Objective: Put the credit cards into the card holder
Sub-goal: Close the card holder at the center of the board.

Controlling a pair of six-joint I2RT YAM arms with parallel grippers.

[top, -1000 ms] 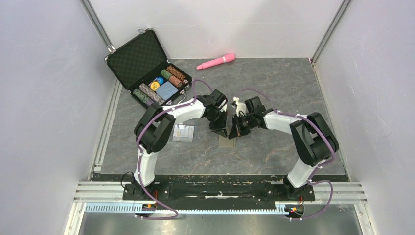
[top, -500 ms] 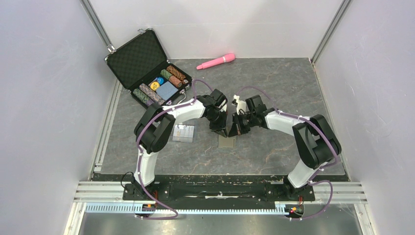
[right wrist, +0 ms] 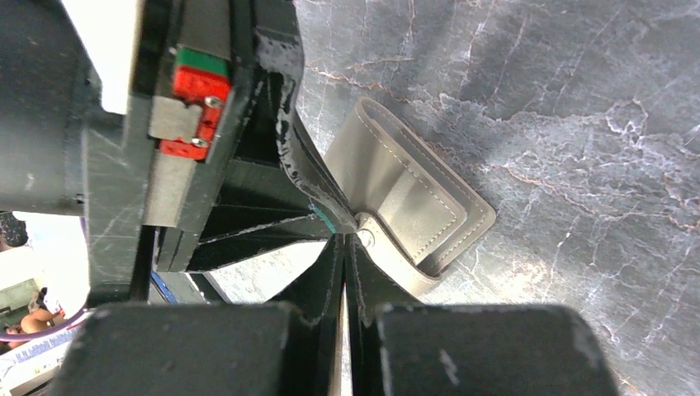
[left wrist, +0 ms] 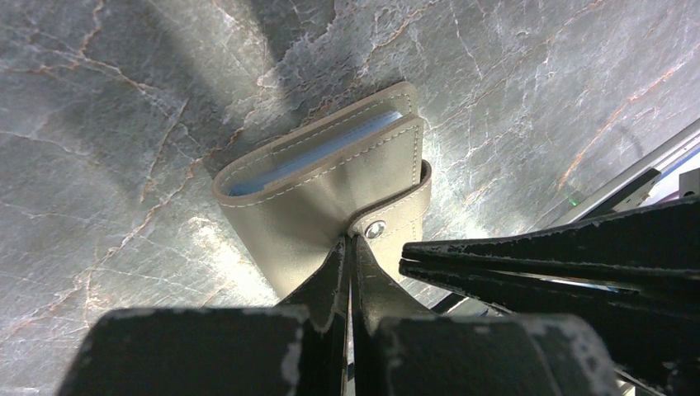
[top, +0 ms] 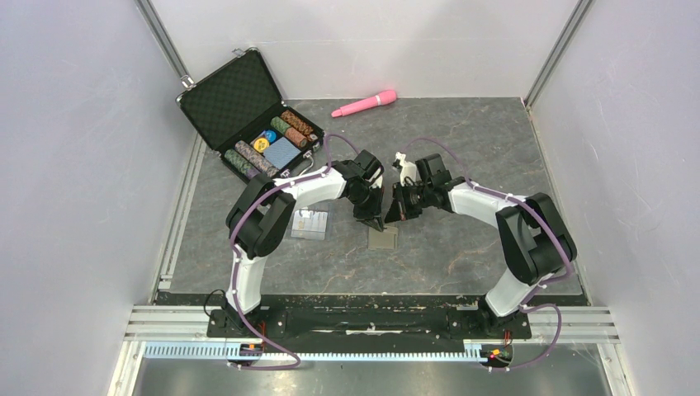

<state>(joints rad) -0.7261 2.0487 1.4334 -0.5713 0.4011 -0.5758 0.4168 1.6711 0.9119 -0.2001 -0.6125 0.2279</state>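
Both grippers stay shut: the left gripper (left wrist: 350, 241) rests its tips on the card holder (left wrist: 330, 194), and the right gripper (right wrist: 345, 239) is raised, empty, off its snap tab (right wrist: 369, 238). The right arm (top: 476, 198) has edged toward twelve o'clock.

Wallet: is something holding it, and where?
The left gripper presses its shut tips on the wallet without holding it, beside the snap. The right gripper, shut, hovers near the snap tab; it holds nothing.

Bright even overhead light, soft short shadows, white glare patches on the marbled desk (left wrist: 206, 239) in wrist views, nearest foreground out of focus
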